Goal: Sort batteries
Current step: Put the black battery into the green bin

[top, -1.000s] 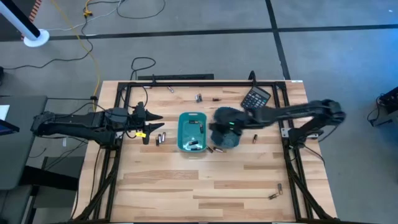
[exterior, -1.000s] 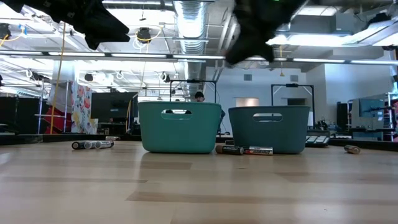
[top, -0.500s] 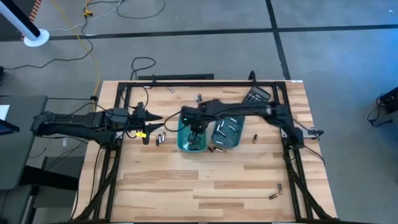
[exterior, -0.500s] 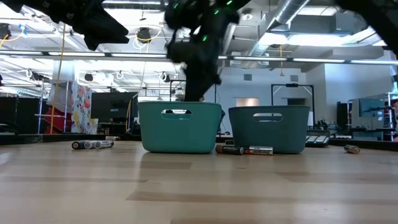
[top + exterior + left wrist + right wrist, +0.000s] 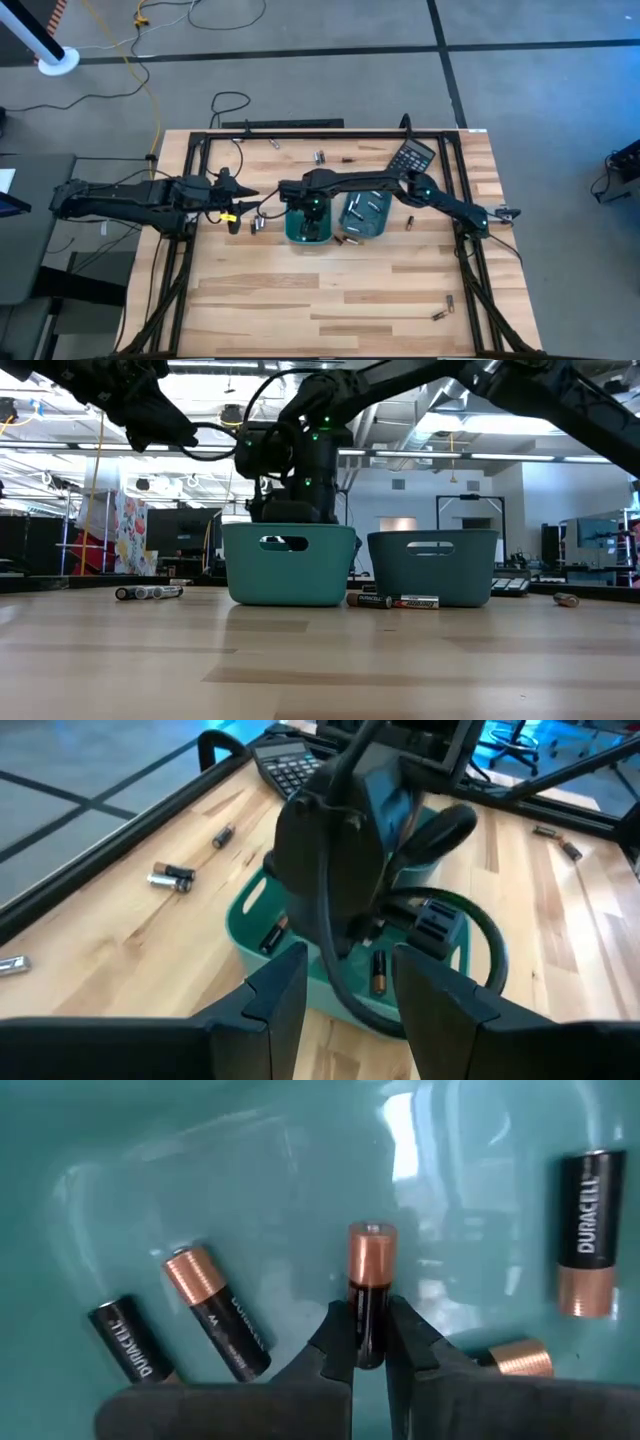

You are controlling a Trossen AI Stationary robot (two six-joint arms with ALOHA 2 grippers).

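Battery [image 5: 371,1285] pinched upright between right gripper's [image 5: 370,1348] narrow jaws, above teal tray [image 5: 250,1180].

In the high view the right arm [image 5: 360,183] covers much of the left teal tray [image 5: 292,228], hiding its contents. The battery [image 5: 371,1285] in the right wrist view is half hidden between the jaws.

One camera is looking straight down, another level at twelve o'clock; both wrist cameras are closely sharing the teal plastic tray [image 5: 306,212].
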